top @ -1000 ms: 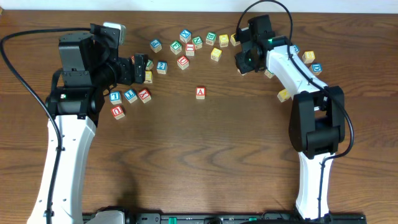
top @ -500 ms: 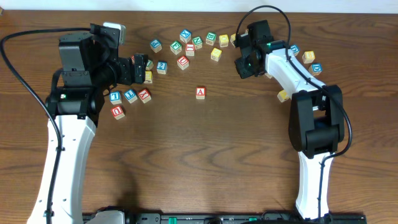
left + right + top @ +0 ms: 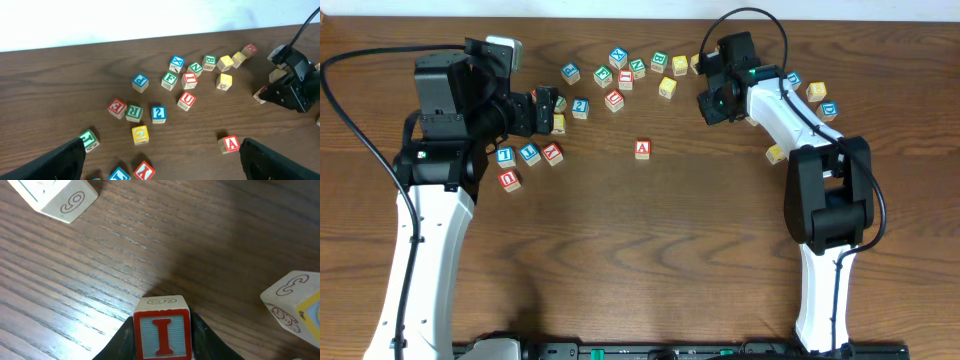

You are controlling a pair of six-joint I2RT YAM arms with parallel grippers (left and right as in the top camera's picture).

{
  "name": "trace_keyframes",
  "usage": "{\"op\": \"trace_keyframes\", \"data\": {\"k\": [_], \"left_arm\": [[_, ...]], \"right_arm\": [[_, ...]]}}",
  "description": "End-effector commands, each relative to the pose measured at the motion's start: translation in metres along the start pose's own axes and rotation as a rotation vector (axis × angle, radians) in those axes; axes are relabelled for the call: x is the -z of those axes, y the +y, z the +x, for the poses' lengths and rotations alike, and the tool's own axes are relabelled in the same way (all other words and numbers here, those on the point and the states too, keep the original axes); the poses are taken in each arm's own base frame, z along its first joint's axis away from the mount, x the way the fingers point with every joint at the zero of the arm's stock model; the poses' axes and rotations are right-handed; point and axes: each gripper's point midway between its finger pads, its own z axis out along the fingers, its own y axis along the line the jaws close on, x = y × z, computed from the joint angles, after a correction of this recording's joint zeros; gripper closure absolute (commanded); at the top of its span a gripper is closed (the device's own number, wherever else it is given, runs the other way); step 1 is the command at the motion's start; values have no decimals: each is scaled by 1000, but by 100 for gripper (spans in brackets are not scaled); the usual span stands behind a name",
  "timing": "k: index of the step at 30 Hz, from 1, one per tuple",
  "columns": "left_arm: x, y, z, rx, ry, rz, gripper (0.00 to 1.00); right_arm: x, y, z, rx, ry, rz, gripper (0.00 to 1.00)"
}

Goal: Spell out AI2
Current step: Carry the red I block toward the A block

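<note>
1. One brown wooden tabletop (image 3: 650, 250) carries everything.
2. Two arms stand on it, white with black joints: the left arm (image 3: 425, 230) and the right arm (image 3: 825, 200). Both reach toward the far edge.
3. There are two end effectors.
   - The left end effector (image 3: 542, 110) is released. In its wrist view the dark fingers (image 3: 60, 162) stand wide apart with nothing between them.
   - The right end effector (image 3: 712, 100) is closing on the I block (image 3: 162, 335), with one finger at each side.
4. At least twenty small letter blocks (image 3: 618, 57) are scattered along the far half of the tabletop. The exact number cannot be told, because the arms hide some.
5. Three of them belong to the task.
   - One A block (image 3: 642, 149) shows a red letter in a red frame. It lies alone toward the middle, well apart from the other blocks.
   - One 2 block (image 3: 580, 107) shows a blue digit on a pale face. It lies just beside the left end effector, among other blocks.
   - The I block shows a red letter on a pale blue face with a red frame.
6. Two pale blocks lie near the I block in the right wrist view: one up left (image 3: 55, 197) and one at the right (image 3: 295, 305).
</note>
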Motion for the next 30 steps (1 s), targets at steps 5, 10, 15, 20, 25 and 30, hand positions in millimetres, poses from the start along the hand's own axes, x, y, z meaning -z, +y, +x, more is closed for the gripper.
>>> {"op": "trace_keyframes", "data": {"k": [5, 10, 15, 20, 25, 30], "left_arm": [[5, -1, -12, 0, -29, -1, 3], [5, -1, -12, 0, -29, -1, 2], [5, -1, -12, 0, -29, -1, 3], [5, -1, -12, 0, -29, -1, 2], [5, -1, -12, 0, -29, -1, 2], [5, -1, -12, 0, -29, -1, 2]], "right_arm": [[9, 10, 2, -97, 13, -17, 81], [36, 26, -3, -94, 7, -28, 82], [59, 51, 1, -110, 31, -46, 82], [63, 84, 27, -157, 147, -60, 85], [62, 107, 51, -174, 233, -29, 86], [52, 121, 69, -249, 259, 24, 86]]}}
